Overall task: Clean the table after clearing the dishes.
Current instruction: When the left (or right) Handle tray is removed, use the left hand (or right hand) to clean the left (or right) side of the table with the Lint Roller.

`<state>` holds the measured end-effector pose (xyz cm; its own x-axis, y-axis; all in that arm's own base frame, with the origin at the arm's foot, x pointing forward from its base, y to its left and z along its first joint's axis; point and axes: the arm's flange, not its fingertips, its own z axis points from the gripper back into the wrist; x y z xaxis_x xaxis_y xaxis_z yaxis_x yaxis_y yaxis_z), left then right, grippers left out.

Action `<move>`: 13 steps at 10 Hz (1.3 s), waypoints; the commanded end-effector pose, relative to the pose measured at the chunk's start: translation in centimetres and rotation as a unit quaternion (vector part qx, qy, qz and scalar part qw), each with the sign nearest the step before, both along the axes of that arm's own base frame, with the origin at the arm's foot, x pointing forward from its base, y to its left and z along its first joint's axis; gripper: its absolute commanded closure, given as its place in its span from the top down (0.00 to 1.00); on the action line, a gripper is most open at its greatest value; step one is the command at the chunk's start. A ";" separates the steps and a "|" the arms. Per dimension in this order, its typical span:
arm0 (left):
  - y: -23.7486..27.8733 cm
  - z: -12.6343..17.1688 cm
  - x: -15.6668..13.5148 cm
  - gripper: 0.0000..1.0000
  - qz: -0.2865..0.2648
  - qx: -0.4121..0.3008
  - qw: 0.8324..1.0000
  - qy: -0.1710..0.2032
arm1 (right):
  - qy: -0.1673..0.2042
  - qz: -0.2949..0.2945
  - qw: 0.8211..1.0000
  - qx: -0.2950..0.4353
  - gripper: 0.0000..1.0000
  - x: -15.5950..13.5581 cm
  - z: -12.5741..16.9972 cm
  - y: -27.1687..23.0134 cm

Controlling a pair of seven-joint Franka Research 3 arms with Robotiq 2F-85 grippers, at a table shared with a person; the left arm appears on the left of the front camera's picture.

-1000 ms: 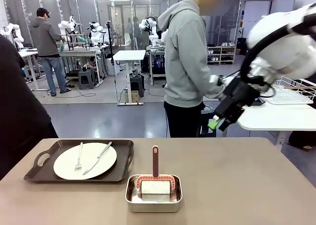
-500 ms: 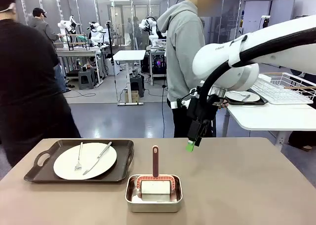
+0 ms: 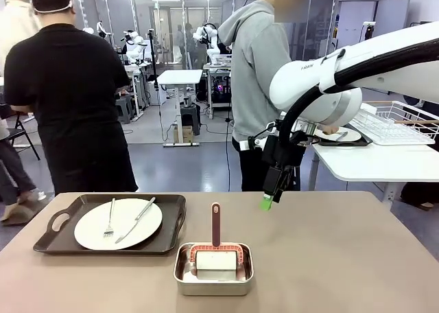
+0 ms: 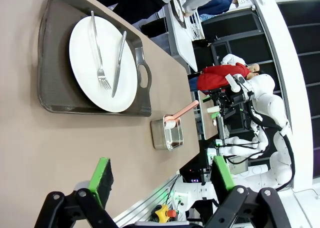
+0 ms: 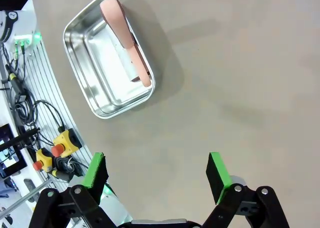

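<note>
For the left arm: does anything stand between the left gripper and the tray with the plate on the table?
Nothing visible does. In the left wrist view, bare table lies between the open left gripper and the tray holding the plate. The steel pan sits off to one side.

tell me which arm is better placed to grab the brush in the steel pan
Right, probably: the right gripper hangs open close by the brush in the steel pan; the left gripper looks farther off.
</note>
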<state>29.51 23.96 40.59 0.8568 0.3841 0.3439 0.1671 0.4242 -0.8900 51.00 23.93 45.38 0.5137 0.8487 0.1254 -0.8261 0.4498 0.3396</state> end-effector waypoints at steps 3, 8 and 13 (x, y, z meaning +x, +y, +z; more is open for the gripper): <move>0.2 0.4 -0.2 1.00 -0.003 -0.002 1.000 -0.004 | 0.005 -0.002 1.000 0.006 1.00 -0.3 0.4 0.1; 0.2 0.4 -0.2 1.00 -0.003 -0.002 1.000 -0.004 | -0.028 0.123 0.992 -0.013 1.00 1.4 0.9 5.0; 0.2 0.4 -0.2 1.00 -0.003 -0.002 1.000 -0.004 | -0.024 0.236 0.969 -0.065 1.00 2.0 -1.6 13.4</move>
